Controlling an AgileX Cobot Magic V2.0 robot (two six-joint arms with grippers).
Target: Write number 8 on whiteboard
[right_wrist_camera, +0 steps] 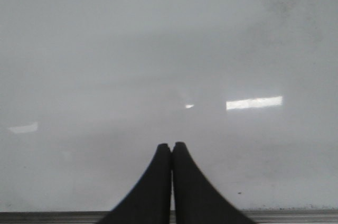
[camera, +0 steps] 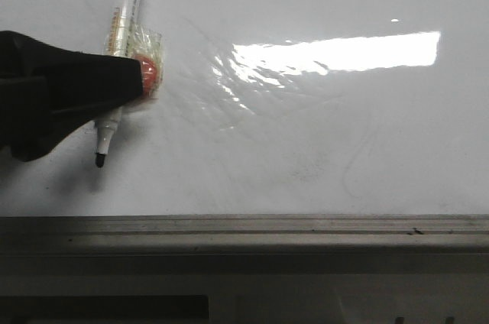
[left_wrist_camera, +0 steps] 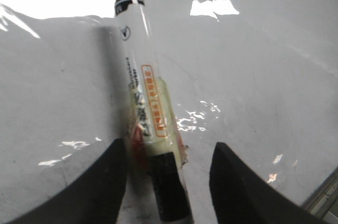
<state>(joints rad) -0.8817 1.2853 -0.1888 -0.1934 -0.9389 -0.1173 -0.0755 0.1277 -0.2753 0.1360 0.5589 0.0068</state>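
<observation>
The whiteboard (camera: 344,133) is glossy white with faint grey smudges; no black marker scrawl of the number 8 shows on it. A white marker (camera: 126,11), wrapped in clear tape with a red patch, lies across the board with its uncapped black tip (camera: 99,160) pointing toward the rail. My left gripper (camera: 137,79) is over the marker's middle. In the left wrist view the marker (left_wrist_camera: 148,97) sits between the spread jaws of the left gripper (left_wrist_camera: 169,152), clear of both fingers. My right gripper (right_wrist_camera: 172,145) is shut and empty over the whiteboard (right_wrist_camera: 158,49).
A grey metal edge rail (camera: 244,228) runs along the board's near edge, also in the right wrist view (right_wrist_camera: 296,216). A bright glare strip (camera: 344,53) lies on the board right of the marker.
</observation>
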